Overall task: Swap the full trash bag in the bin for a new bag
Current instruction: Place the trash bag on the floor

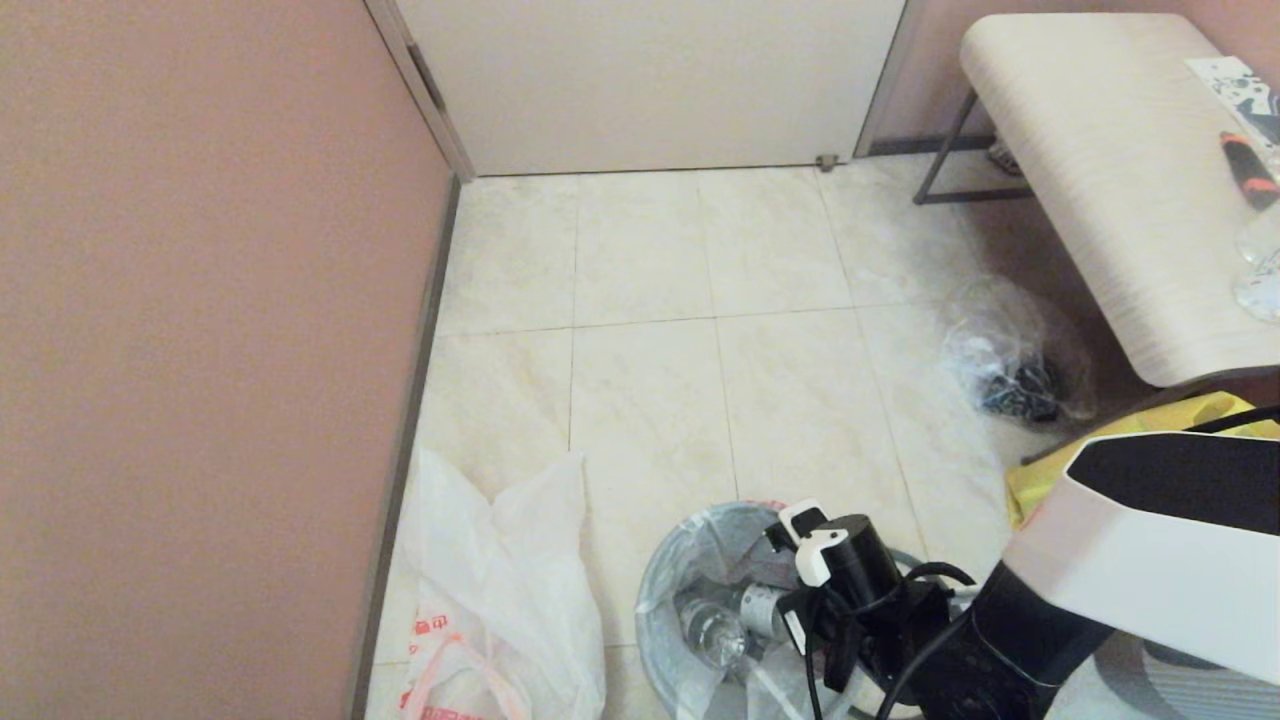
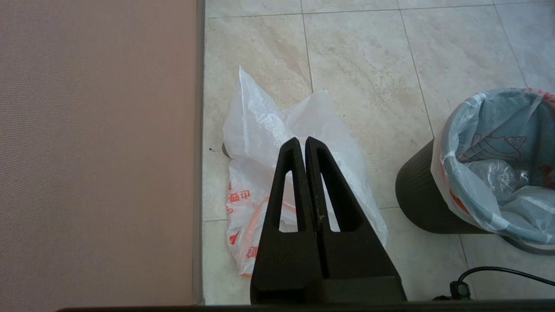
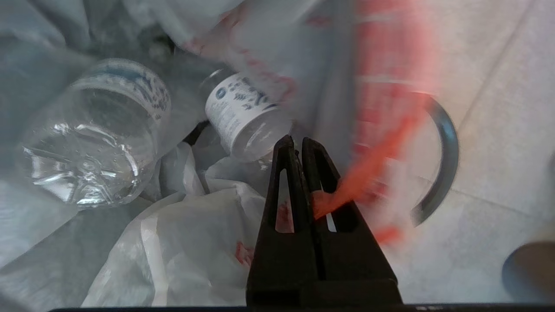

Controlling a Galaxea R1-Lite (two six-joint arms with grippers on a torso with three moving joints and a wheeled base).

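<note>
The bin point(image 1: 655, 625) stands at the bottom centre of the floor, lined with the full trash bag point(image 1: 715, 545). Clear bottles point(image 3: 93, 138) and the bag's white folds point(image 3: 186, 247) fill the right wrist view. My right gripper point(image 3: 298, 143) is down inside the bin's mouth, shut on the bag's orange-red handle point(image 3: 353, 186). The dark grey rim hoop point(image 3: 446, 151) lies on the floor beside the bin. The new bag point(image 1: 500, 590) lies limp by the left wall. My left gripper point(image 2: 301, 143) hangs shut and empty above the new bag point(image 2: 260, 125), left of the bin point(image 2: 418, 195).
A pink wall point(image 1: 200, 350) runs along the left, close to the new bag. A clear bag with dark contents point(image 1: 1010, 360) and a yellow tote bag point(image 1: 1130, 440) sit at the right under a pale bench point(image 1: 1100, 180). A white door point(image 1: 650, 80) closes the far end.
</note>
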